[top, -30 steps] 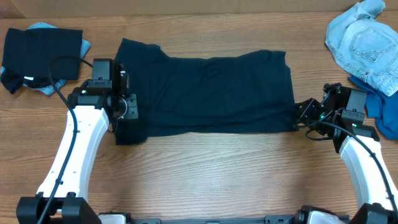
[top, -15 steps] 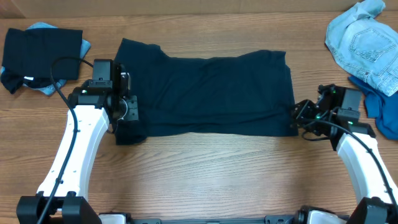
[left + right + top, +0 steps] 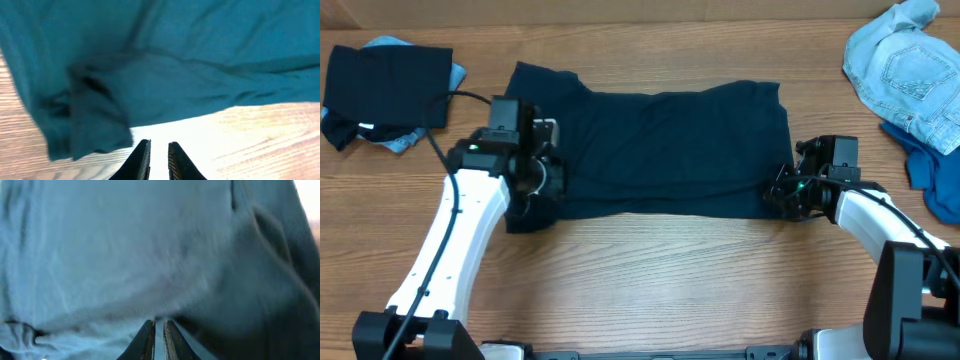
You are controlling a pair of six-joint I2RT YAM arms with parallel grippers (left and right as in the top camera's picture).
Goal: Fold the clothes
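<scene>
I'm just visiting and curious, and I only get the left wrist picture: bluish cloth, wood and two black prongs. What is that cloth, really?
Observer: From overhead it is a dark navy shirt, spread out on the table with its long side running left to right.
Operator: Is the other arm doing anything?
Observer: Yes. The right gripper sits at the shirt's lower right corner. Its own wrist view shows the fingers nearly together on the cloth.
Operator: Are there any other clothes around?
Observer: A black piece lies at the far left. Pale denim and a mid-blue piece lie at the far right. All three are apart from the shirt.
</scene>
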